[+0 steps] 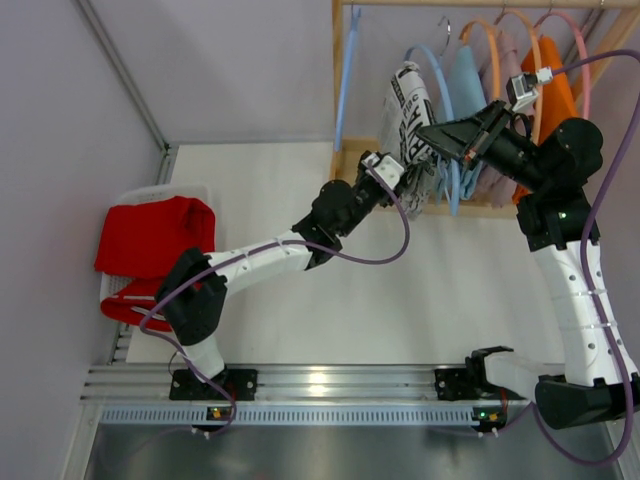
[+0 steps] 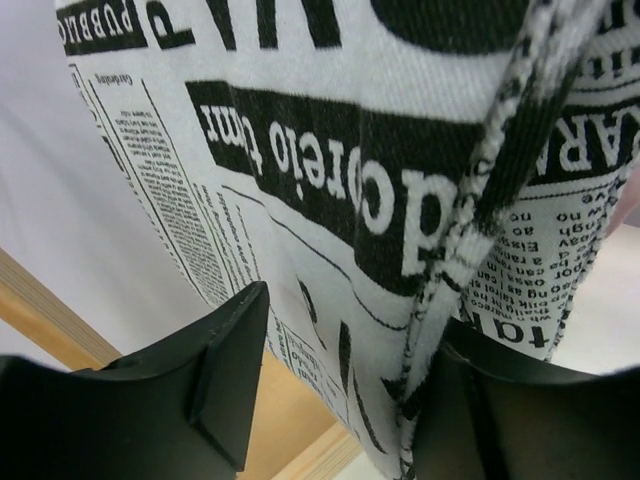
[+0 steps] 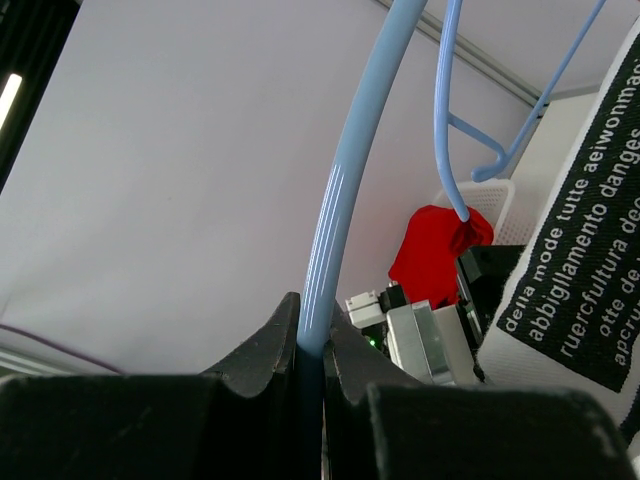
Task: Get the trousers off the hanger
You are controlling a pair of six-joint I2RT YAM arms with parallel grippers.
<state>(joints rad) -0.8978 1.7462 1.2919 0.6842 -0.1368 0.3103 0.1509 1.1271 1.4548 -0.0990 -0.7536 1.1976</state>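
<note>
Against pale walls, a wooden rack (image 1: 339, 90) carries the newspaper-print trousers (image 1: 408, 105) at its left end. Their blue hanger (image 3: 347, 180) is clamped by the right gripper (image 3: 312, 322). The left gripper (image 2: 345, 345) is spread around the limp, light hem, which is probably best pinched at the thicker seam.

Bright, even light, faint soft shadows above the metal rail (image 1: 400, 380), white glare on the rail, blue hanger (image 3: 345, 190) blurred close up.

Top camera looks down from behind; both close wrist cameras share the printed trousers (image 2: 300, 150).
</note>
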